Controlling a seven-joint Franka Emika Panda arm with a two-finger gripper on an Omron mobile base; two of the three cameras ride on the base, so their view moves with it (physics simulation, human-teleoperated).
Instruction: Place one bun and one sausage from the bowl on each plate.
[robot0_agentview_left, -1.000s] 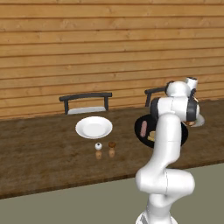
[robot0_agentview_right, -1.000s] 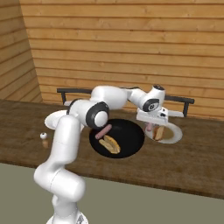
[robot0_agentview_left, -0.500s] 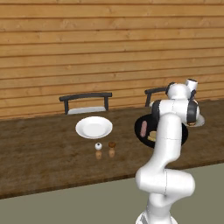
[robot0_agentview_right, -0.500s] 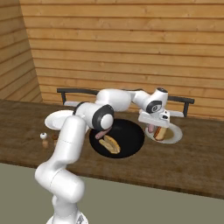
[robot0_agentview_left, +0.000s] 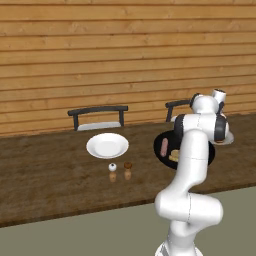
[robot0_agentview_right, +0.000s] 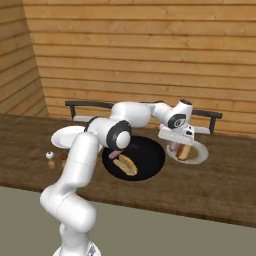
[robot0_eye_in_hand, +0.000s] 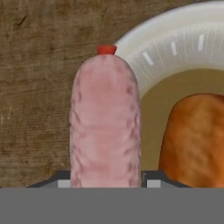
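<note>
My gripper (robot0_agentview_right: 175, 142) hangs low over the right white plate (robot0_agentview_right: 200, 157), beside the tan bun (robot0_agentview_right: 183, 152) lying on it. In the hand view a pink sausage (robot0_eye_in_hand: 105, 127) stands between the fingertips (robot0_eye_in_hand: 151, 180), which flank it closely. Whether they still press on it does not show. The sausage reaches across the plate's rim (robot0_eye_in_hand: 175, 48), with the bun (robot0_eye_in_hand: 194, 140) to its right. The black bowl (robot0_agentview_right: 147, 167) holds another bun (robot0_agentview_right: 125, 164). The left base view shows that bowl (robot0_agentview_left: 160, 150) with a sausage (robot0_agentview_left: 164, 145) and a bun (robot0_agentview_left: 173, 156). The left plate (robot0_agentview_left: 107, 145) is bare.
Two small shakers (robot0_agentview_left: 113, 170) (robot0_agentview_left: 128, 168) stand in front of the left plate. Dark chair backs (robot0_agentview_left: 97, 111) rise behind the wooden counter, and a plank wall closes the back. My own arm arches over the bowl (robot0_agentview_right: 120, 135).
The hand has sunk a little toward the right plate with the sausage between its fingers. The bun on that plate has shifted a little; nothing else on the counter has moved.
</note>
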